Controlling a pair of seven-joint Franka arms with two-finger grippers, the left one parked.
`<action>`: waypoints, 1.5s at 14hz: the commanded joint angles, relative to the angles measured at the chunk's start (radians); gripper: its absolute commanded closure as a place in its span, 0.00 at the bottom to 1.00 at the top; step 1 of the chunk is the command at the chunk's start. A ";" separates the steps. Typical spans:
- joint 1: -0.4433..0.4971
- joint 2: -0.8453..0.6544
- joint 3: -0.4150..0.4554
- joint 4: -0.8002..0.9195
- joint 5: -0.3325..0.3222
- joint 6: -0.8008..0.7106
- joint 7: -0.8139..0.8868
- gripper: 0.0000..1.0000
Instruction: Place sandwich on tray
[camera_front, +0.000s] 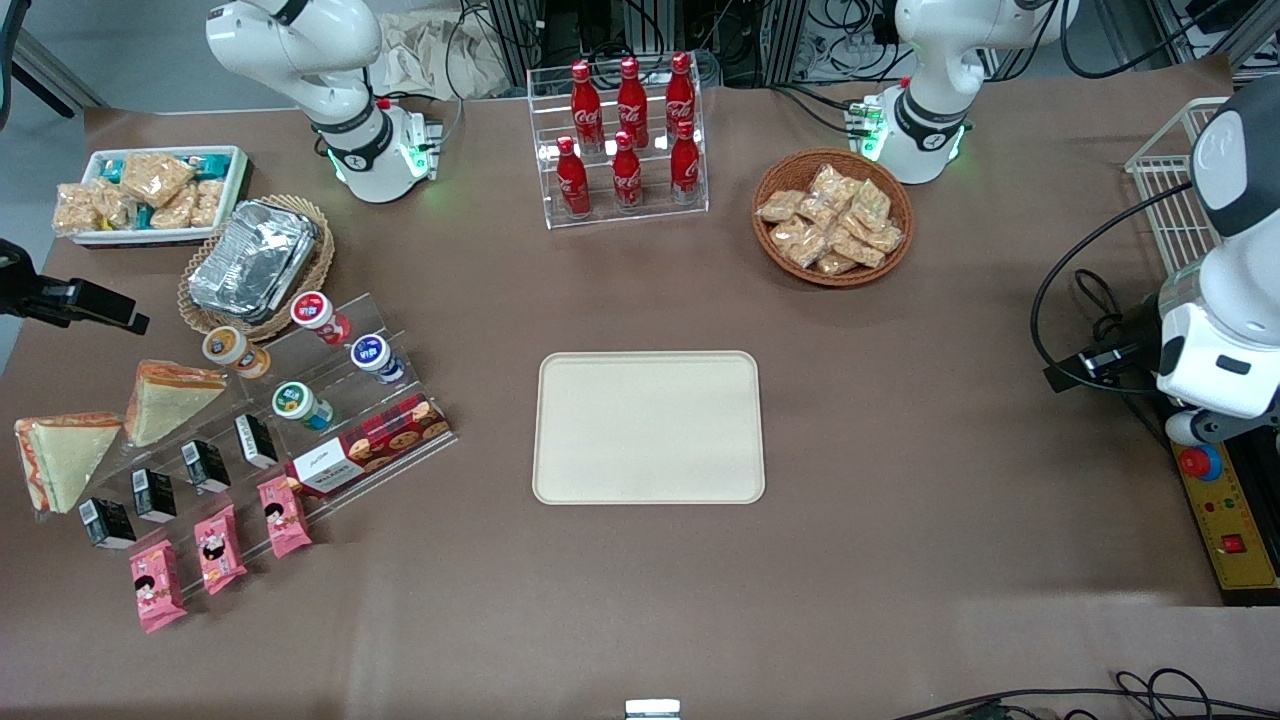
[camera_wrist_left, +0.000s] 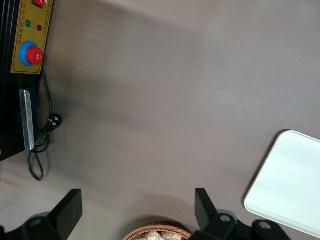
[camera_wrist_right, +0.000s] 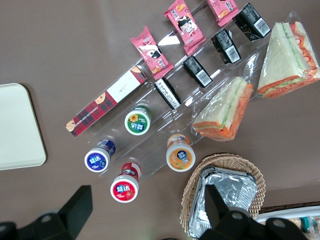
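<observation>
**Front view.** Step in hand: the approach, with no grasp made yet. The sandwich (camera_front: 65, 462) lies on the clear stepped stand, well apart from the tray (camera_front: 648, 427) and toward the working arm's end, just beside a smaller orange-edged wedge (camera_front: 170, 398).
- The tray holds nothing.
- White bin (camera_front: 232, 185), farther from the camera than the tray: snack packets.
- Oval wicker basket (camera_front: 318, 250): a stack of foil containers (camera_front: 252, 262).
- Round wicker basket (camera_front: 775, 185), toward the parked arm's end: more wrapped snacks.
- Acrylic rack (camera_front: 700, 170): six cola bottles (camera_front: 627, 175).

**Left wrist view.** Two corners of the tray (camera_wrist_left: 290, 185) show, bare. A sliver of the round wicker basket's rim (camera_wrist_left: 150, 233) shows too, with packets just visible inside.

**Right wrist view.** The pincer (camera_wrist_right: 147, 195) is released, its fingers spread wide with nothing between them. It hangs above the lidded cups (camera_wrist_right: 125, 189) on the clear stepped stand, beside the foil basket (camera_wrist_right: 227, 197).
- The sandwich (camera_wrist_right: 290, 55) is well off from the tray's edge (camera_wrist_right: 17, 125).
- The orange-edged wedge (camera_wrist_right: 222, 111) lies between the sandwich and the cups.

**Judgement.** The next move calls for travelling away from the tray, past the smaller wedge, and coming down squarely over the larger one. The fingers should span the bread faces — the film looks slippery and the bread soft, so close gently. Risk: taking the wrong wedge.
</observation>
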 joint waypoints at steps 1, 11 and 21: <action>-0.005 0.001 -0.001 0.015 0.008 -0.006 0.000 0.00; -0.023 0.006 -0.017 0.013 -0.067 0.036 -0.003 0.00; -0.305 0.090 -0.053 0.012 -0.040 0.191 -0.352 0.00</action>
